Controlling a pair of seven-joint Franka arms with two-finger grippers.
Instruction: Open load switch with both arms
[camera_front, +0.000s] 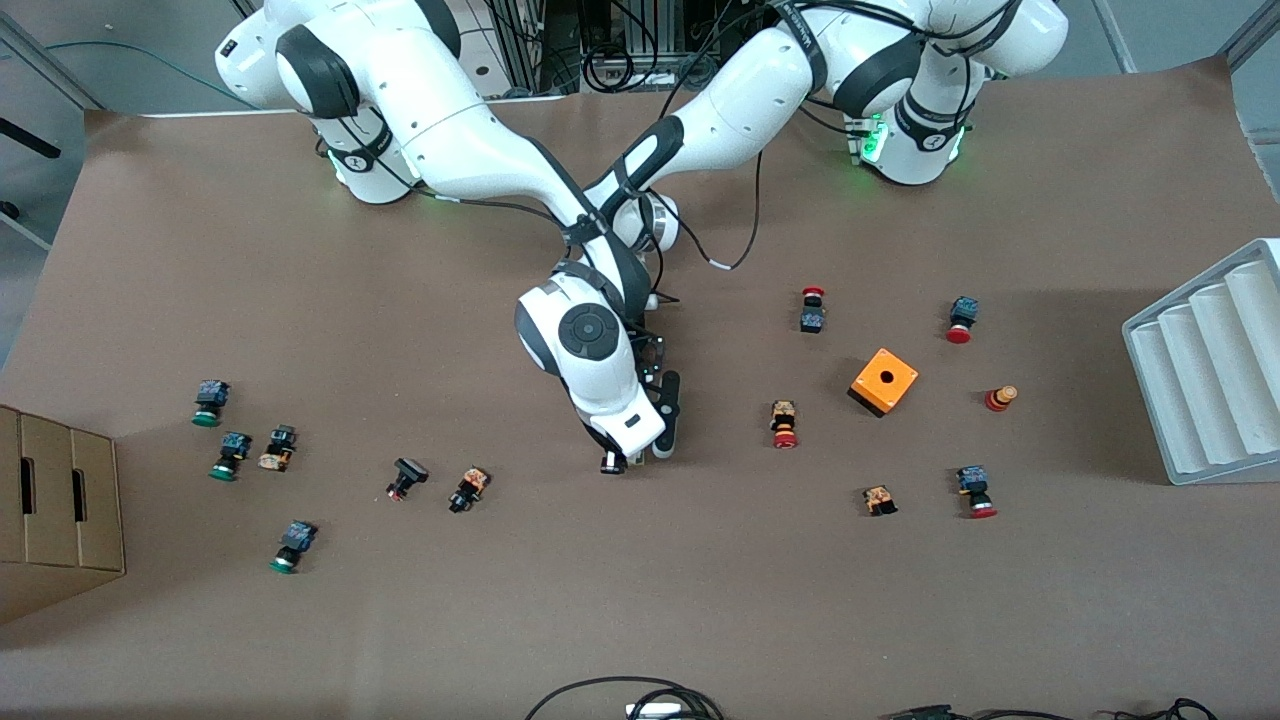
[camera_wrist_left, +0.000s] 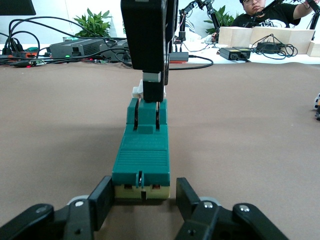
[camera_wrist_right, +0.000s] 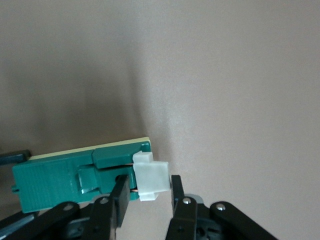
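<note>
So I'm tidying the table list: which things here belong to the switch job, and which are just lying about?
In the job:
load switch
left gripper, shut on its end
right gripper, part open around its white end piece

Lying about:
orange box
scattered push buttons
cardboard box
white tray

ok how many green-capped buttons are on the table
3 green-capped buttons, all toward the right arm's end: one farthest from the camera, one just nearer, one nearest. The arms may hide others.

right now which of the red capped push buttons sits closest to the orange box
The red-capped push button beside the orange box, toward the left arm's end of the table. The other red ones lie farther off: one near each corner of that cluster, and a red knob toward the white tray.
</note>
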